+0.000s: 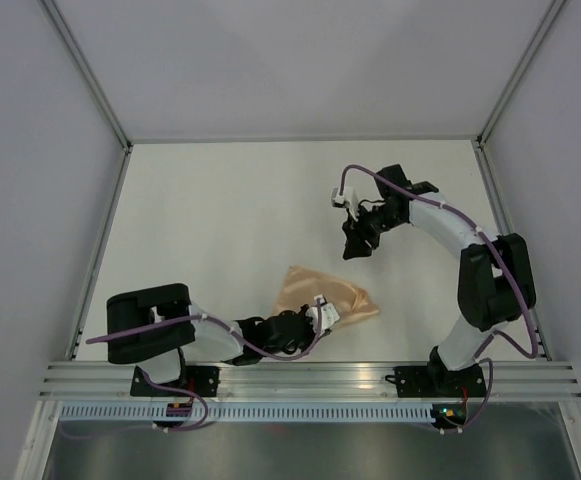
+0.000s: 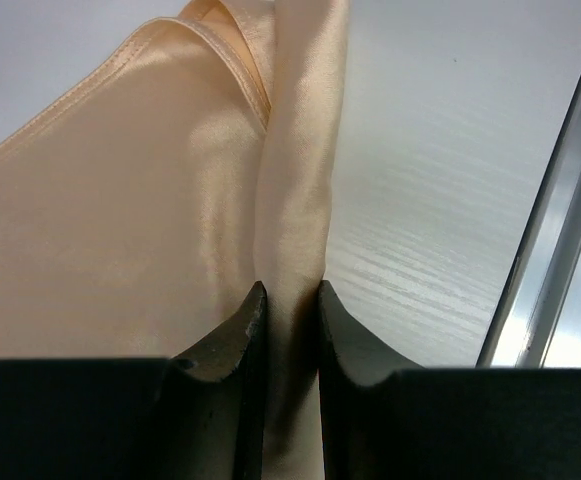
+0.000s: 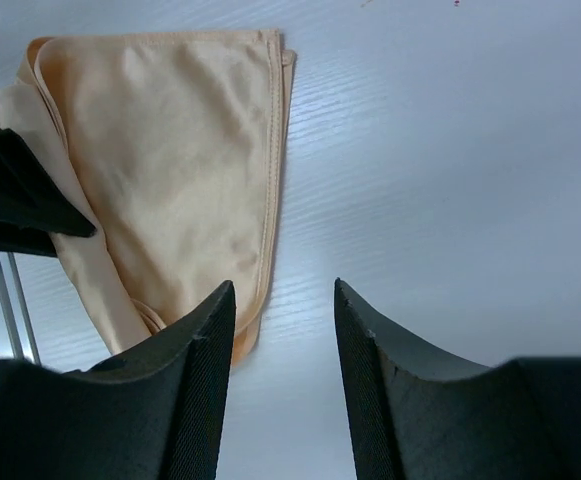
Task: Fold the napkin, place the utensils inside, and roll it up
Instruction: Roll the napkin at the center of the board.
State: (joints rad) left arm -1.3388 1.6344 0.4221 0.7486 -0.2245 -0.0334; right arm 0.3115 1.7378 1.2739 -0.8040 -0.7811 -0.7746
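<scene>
The light orange-tan napkin (image 1: 322, 293) lies folded and bunched on the white table near the front middle. My left gripper (image 1: 322, 316) is shut on a raised fold of the napkin (image 2: 295, 200), which runs up between its fingers. My right gripper (image 1: 356, 247) is open and empty, hovering above the table behind and to the right of the napkin. In the right wrist view the napkin (image 3: 180, 150) lies beyond the left finger (image 3: 195, 370), with the left gripper's black fingers at the left edge. No utensils are in view.
The aluminium rail (image 1: 310, 378) runs along the table's near edge just in front of the napkin; it also shows in the left wrist view (image 2: 560, 230). White walls enclose the table on three sides.
</scene>
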